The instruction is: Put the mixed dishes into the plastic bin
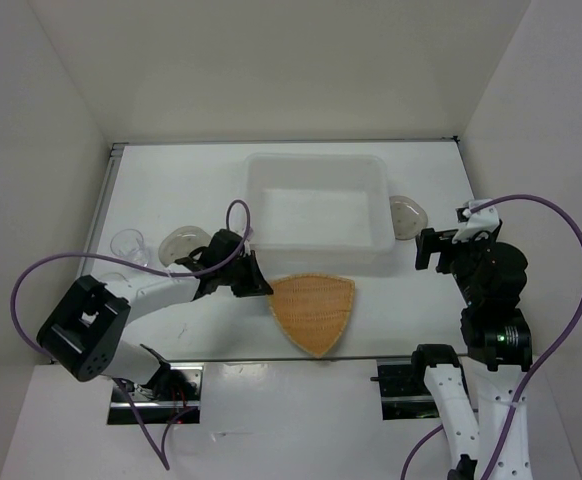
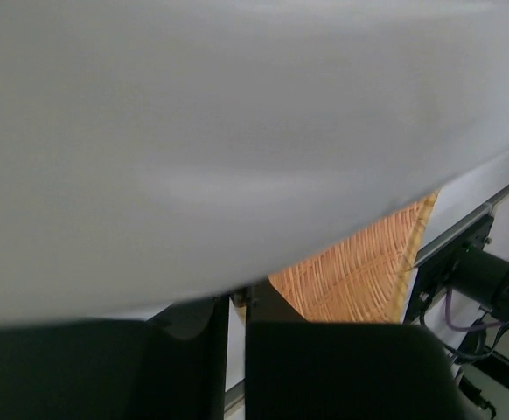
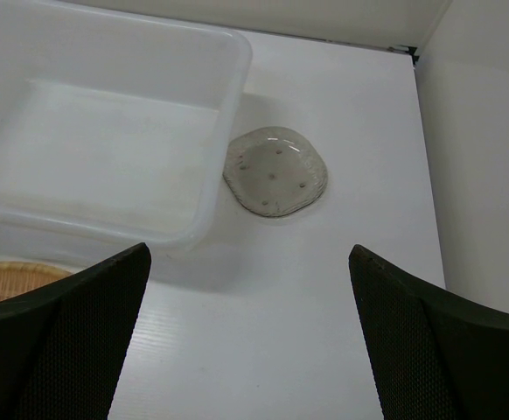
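The orange-tan ribbed plate (image 1: pixel 314 310) lies flat in front of the plastic bin (image 1: pixel 316 160). My left gripper (image 1: pixel 259 280) is shut on that plate's left corner. In the left wrist view part of the plate shows past the nearly touching tips of the left gripper (image 2: pixel 237 302), under the bin's blurred wall (image 2: pixel 237 131). A small grey-brown plate (image 3: pixel 276 171) lies right of the bin (image 3: pixel 228 105), with my right gripper (image 3: pixel 247 254) open just short of it and holding nothing. Another small plate (image 1: pixel 179 240) and a clear cup (image 1: pixel 128 245) sit at the left.
White walls close the table on the left, back and right. The right arm (image 1: pixel 491 280) stands near the right wall, its gripper (image 1: pixel 439 240) beside the bin's near right corner. A purple cable (image 1: pixel 236 215) loops above the left wrist.
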`<act>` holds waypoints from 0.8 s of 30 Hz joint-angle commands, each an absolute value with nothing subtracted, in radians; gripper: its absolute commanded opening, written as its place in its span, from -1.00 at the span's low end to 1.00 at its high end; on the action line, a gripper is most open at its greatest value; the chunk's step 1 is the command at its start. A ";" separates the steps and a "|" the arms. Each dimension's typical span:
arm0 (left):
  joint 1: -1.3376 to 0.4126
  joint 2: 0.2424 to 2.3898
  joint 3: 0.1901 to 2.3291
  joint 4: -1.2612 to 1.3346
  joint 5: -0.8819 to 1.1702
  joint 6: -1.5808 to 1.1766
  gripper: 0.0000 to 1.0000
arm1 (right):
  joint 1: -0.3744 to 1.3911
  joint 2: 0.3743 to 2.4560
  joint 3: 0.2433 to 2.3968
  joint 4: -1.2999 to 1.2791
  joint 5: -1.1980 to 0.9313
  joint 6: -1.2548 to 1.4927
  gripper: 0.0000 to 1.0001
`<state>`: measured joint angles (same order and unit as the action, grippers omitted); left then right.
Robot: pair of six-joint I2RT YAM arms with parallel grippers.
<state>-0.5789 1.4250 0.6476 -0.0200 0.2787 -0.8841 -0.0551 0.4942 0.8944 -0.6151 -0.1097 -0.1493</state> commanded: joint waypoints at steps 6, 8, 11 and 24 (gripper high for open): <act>-0.583 1.393 0.636 -0.303 0.299 -0.899 -1.00 | -0.060 0.469 0.881 -0.552 -0.098 -0.130 0.97; -0.583 1.361 0.696 -0.369 0.310 -0.861 -1.00 | -0.060 0.469 0.881 -0.552 -0.098 -0.130 0.97; -0.592 1.306 0.793 -0.503 0.359 -0.818 -1.00 | -0.060 0.460 0.881 -0.552 -0.098 -0.130 0.97; -0.548 1.265 1.267 -0.434 0.586 -0.973 -1.00 | -0.060 0.422 0.871 -0.543 -0.089 -0.130 0.97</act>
<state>-0.5800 1.2419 1.1496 -0.5171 0.5072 -0.9024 -0.0551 0.4328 0.8852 -0.6010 -0.1070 -0.1452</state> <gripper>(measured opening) 0.041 0.983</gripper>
